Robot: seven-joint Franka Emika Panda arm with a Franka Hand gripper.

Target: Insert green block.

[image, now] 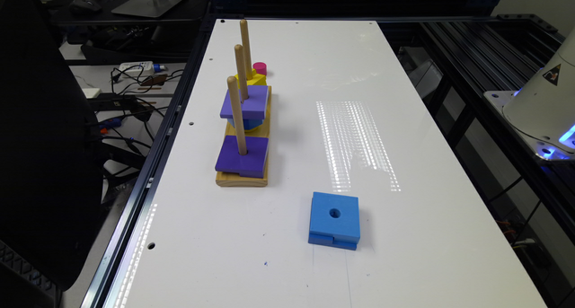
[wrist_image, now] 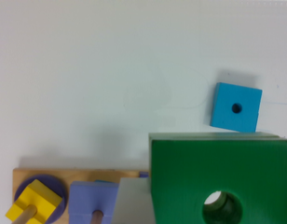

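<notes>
The green block point(wrist_image: 190, 177) hangs close under the wrist camera above the wooden peg stand point(wrist_image: 78, 175), apparently carried, though the fingers' state cannot be told; next, its hole must line up over a peg point(image: 235, 115).

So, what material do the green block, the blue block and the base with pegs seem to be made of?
The green block looks like painted wood: a flat, dull surface with a cleanly cut hole, though it is blurred. The blue block seems the same, matte with crisp edges and no shine. The base and pegs look like light unpainted wood, tan with faint grain.
</notes>
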